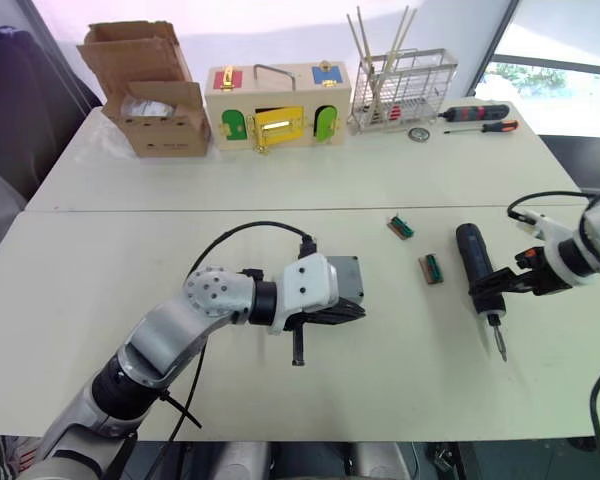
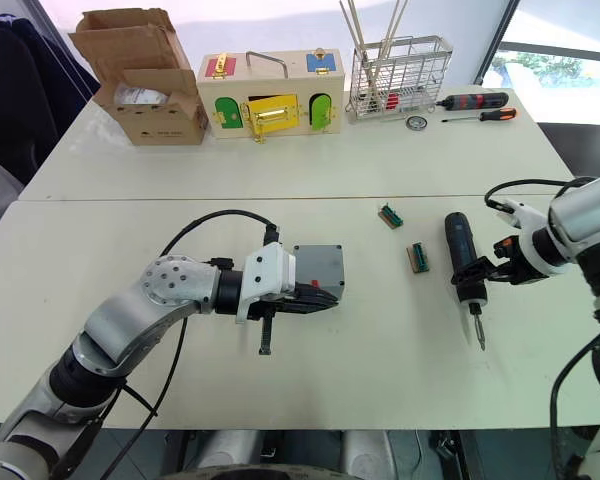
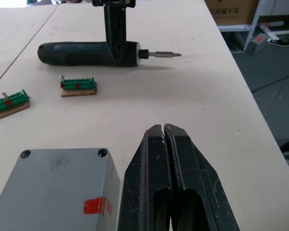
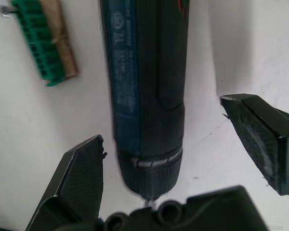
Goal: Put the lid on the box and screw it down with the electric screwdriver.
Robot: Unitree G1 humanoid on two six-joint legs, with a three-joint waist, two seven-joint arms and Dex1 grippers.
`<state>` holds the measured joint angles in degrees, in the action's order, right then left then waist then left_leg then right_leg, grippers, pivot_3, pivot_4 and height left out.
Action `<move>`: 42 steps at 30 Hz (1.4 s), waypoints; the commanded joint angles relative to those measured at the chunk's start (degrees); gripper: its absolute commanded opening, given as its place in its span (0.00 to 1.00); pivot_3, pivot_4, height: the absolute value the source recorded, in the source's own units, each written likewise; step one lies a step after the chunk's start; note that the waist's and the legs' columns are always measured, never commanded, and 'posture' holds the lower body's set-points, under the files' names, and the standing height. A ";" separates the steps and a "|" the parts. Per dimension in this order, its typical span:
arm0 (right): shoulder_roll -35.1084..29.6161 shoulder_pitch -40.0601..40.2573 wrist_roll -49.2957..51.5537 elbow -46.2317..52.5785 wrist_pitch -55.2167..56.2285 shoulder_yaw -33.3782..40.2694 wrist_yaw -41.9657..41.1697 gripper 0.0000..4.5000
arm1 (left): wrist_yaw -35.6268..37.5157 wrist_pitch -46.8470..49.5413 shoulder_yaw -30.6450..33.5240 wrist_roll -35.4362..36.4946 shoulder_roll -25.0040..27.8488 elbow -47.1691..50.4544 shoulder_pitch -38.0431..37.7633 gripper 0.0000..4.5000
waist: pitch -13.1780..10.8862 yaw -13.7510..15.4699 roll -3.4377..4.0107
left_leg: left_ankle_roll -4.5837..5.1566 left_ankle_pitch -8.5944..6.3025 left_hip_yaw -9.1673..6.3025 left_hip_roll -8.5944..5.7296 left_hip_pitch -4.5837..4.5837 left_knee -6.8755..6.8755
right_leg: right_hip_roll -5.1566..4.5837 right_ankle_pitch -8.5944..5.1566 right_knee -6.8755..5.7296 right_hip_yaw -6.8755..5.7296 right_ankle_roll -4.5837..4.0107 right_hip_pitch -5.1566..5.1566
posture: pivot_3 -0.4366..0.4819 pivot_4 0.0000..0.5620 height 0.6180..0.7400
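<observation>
The grey box stands mid-table with a red sticker on its flat top. That top carries corner screw holes, so the lid appears to sit on the box. My left gripper rests shut and empty right beside the box, on its near side. To the right, the black electric screwdriver lies flat on the table with its bit toward me. My right gripper is open and straddles the tool's bit end. There is a gap between each finger and the tool.
Two green terminal blocks on wooden strips lie between the box and the electric screwdriver. Along the far edge stand a cardboard box, a wooden box with coloured doors, a wire rack, a manual screwdriver and a second electric screwdriver.
</observation>
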<state>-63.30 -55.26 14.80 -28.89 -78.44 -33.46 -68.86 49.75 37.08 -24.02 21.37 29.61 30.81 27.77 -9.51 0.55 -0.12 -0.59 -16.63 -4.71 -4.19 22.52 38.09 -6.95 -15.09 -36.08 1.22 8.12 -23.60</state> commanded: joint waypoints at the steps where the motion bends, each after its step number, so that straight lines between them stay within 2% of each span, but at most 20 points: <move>1: 1.23 -1.52 -3.59 -2.42 3.60 -3.71 -2.42 0.84 | -0.85 0.51 0.10 -0.07 -0.24 2.74 -0.14 0.00 | 0.00 -0.01 -0.04 | 0.00 0.00 -0.02 0.01 -0.01 0.00 | 0.01 0.00 0.00 -0.02 0.00 0.01 | 0.48 0.27 0.92; 7: 2.82 -1.26 -7.54 -4.07 7.10 -7.04 -7.12 0.42 | -2.42 1.57 0.14 -0.03 -1.15 3.12 -0.30 0.00 | 0.03 0.00 -0.11 | -0.04 0.02 -0.05 0.01 -0.01 0.02 | 0.03 0.00 0.00 -0.04 0.00 0.03 | 0.48 0.27 0.92; 16: -0.07 2.75 -12.91 -4.34 13.11 -6.61 -11.50 0.42 | -2.55 -0.79 -0.19 -1.92 -1.86 -0.01 0.48 0.00 | 0.08 0.41 -0.18 | -0.07 0.04 -0.16 0.00 -0.01 0.04 | 0.02 0.00 0.03 -0.16 0.00 0.13 | 0.48 0.27 0.92; 19: 2.73 -1.54 -12.98 -9.69 17.87 -0.04 -9.27 0.42 | -2.65 -2.56 1.12 -2.97 -2.28 -3.09 1.29 0.00 | 0.08 0.14 -0.26 | -0.08 0.04 -0.17 -0.02 -0.02 0.10 | 0.02 0.00 0.04 -0.18 0.00 0.18 | 0.48 0.27 0.92; 21: 4.41 -8.75 -12.14 -14.65 20.02 6.84 -5.19 0.42 | -1.48 -5.10 3.69 -3.53 -0.80 -7.00 1.83 0.00 | 0.01 -0.52 -0.20 | -0.11 0.06 -0.11 -0.03 -0.07 0.14 | 0.02 0.03 0.02 -0.10 -0.01 0.20 | 0.48 0.27 0.92; 23: 3.71 -14.21 -10.95 -15.57 21.30 12.50 -2.99 0.42 | 0.13 -6.72 6.33 -2.91 0.58 -10.47 2.62 0.00 | -0.34 -1.22 0.40 | -0.15 0.09 0.05 -0.07 -0.05 0.13 | -0.03 0.09 -0.03 0.05 0.05 0.06 | 0.48 0.27 0.92; 26: 1.84 -17.11 -8.33 -10.73 19.04 20.38 -0.10 0.42 | 2.81 -7.27 10.31 -0.35 1.90 -14.03 3.44 0.00 | -0.35 -1.28 0.71 | -0.21 0.12 0.16 -0.02 0.61 -0.06 | -0.03 0.09 -0.28 0.12 0.07 -0.95 | 0.48 0.27 0.92; 29: 2.47 -11.41 -2.21 3.72 20.45 36.70 6.85 0.42 | 3.91 -4.62 15.67 5.54 0.07 -17.52 5.00 0.00 | -0.38 -0.87 0.60 | -0.40 0.24 -0.05 0.04 1.09 0.00 | -0.01 0.09 -0.82 -0.16 0.05 -1.74 | 0.48 0.27 0.92; 30: 4.91 -7.50 0.86 11.36 22.07 44.69 9.42 0.42 | 4.36 -4.36 16.00 5.69 0.13 -18.77 5.53 0.00 | -0.38 -0.79 0.56 | -0.40 0.23 -0.12 0.04 1.10 -0.03 | -0.06 0.08 -0.90 -0.29 0.04 -1.76 | 0.48 0.27 0.92; 32: 9.92 -2.14 5.09 21.95 22.10 55.26 14.26 0.42 | 5.13 -4.53 15.77 5.00 0.56 -20.17 6.18 0.00 | -0.38 -0.81 0.53 | -0.40 0.23 -0.09 0.02 1.17 -0.07 | -0.11 0.08 -0.88 -0.34 0.04 -1.77 | 0.48 0.27 0.92; 34: 20.90 3.17 9.97 34.62 21.24 65.86 23.31 0.42 | 5.75 -3.85 15.50 5.06 0.69 -21.27 7.43 0.00 | -0.39 -1.11 0.52 | -0.38 0.22 0.04 -0.08 1.28 -0.04 | -0.21 0.08 -0.92 -0.32 0.05 -1.75 | 0.48 0.27 0.92; 35: 25.53 4.99 11.80 39.41 21.22 68.81 27.17 0.42 | 6.28 -3.82 15.54 5.01 0.92 -22.06 7.95 0.00 | -0.39 -1.16 0.52 | -0.37 0.23 0.07 -0.08 1.28 0.17 | -0.22 0.09 -0.96 -0.30 0.06 -1.66 | 0.48 0.27 0.92; 38: 38.77 14.93 15.55 53.55 25.54 70.23 34.46 0.42 | 6.97 -2.64 14.09 4.27 1.20 -22.00 8.95 0.00 | -0.37 -0.90 0.53 | -0.39 0.26 -0.01 -0.13 1.22 0.60 | -0.24 0.10 -1.18 -0.29 0.06 -1.53 | 0.48 0.27 0.92; 42: 50.71 25.30 17.76 64.09 29.78 63.98 41.02 0.42 | 7.99 -2.54 11.96 2.43 2.24 -21.57 8.63 0.00 | -0.35 -1.11 0.57 | -0.36 0.25 -0.14 -0.14 1.19 0.70 | -0.17 0.09 -1.21 -0.26 0.06 -1.42 | 0.48 0.27 0.92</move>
<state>-14.52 -29.56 30.67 29.22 -52.58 31.80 -30.97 57.16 34.59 -11.82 24.05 31.76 7.86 35.80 -9.86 -0.55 0.45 -0.93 -16.40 -4.84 -4.33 23.72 38.79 -7.12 -14.99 -37.31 0.97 8.18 -25.03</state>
